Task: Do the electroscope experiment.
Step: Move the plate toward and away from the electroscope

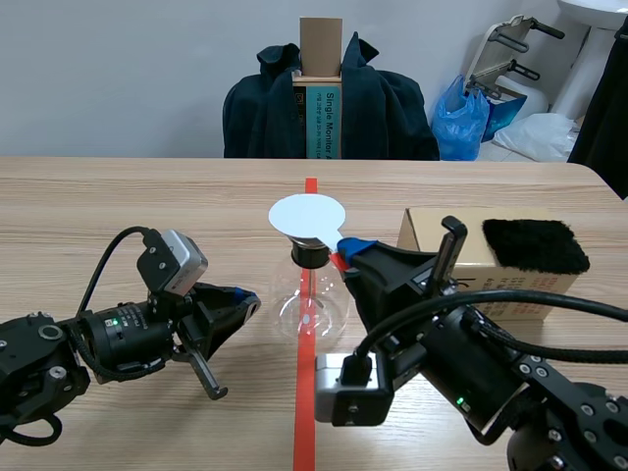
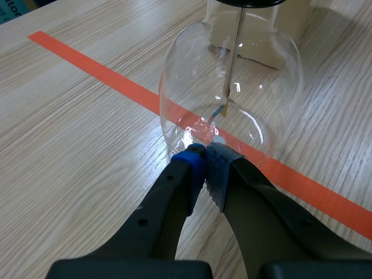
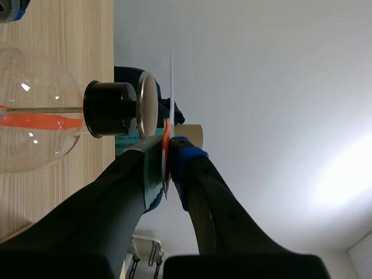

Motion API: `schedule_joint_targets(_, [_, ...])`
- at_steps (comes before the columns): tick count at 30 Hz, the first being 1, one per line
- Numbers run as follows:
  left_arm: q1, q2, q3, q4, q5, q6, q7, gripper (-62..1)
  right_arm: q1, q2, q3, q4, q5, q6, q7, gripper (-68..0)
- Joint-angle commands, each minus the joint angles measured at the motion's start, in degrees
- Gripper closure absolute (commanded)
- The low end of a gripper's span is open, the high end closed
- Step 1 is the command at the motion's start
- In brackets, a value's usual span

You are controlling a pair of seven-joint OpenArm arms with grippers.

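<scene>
The glass stands on its own while the white disc [image 1: 307,216] is kept flat and square to the metal cap [image 3: 147,104], I'd say, without sliding. The left gripper [image 1: 250,299] lies low, its fingers pressed together on nothing, tips at the foot of the electroscope [image 1: 309,299], which stands mid-table on the tape line. The right gripper [image 3: 167,145] is clamped on the disc's red tab [image 3: 166,128] and holds the disc just above the cap.

The electroscope [image 1: 308,299], a clear glass flask with black stopper [image 1: 309,255] and metal cap [image 3: 146,104], stands upright on the surface [image 1: 147,196]. A thin white disc [image 1: 307,217] lies level just above the cap, its orange-red tab [image 3: 166,133] pinched by the right fingers [image 3: 187,160].
</scene>
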Motion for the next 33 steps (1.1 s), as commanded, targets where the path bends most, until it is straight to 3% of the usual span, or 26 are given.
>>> schedule_joint_targets(1, [-0.48,0.28,-0.39,0.92,-0.35,0.09,-0.9,-3.2,0.2,0.44,0.22,0.42,-0.02,-0.79,0.04,-0.7])
schedule_joint_targets(11, [-0.48,0.26,-0.39,0.92,-0.35,0.09,-0.76,-3.2,0.2,0.44,0.22,0.42,-0.02,-0.59,-1.38,-0.7])
schedule_joint_targets(25, [-0.48,0.13,-0.39,0.92,-0.35,0.09,-0.76,-3.2,0.2,0.44,0.22,0.42,0.24,-0.61,-15.56,-0.7])
schedule_joint_targets(33, [-0.48,0.11,-0.39,0.92,-0.35,0.09,-0.76,-3.2,0.2,0.44,0.22,0.42,0.24,-0.61,-20.06,-0.7])
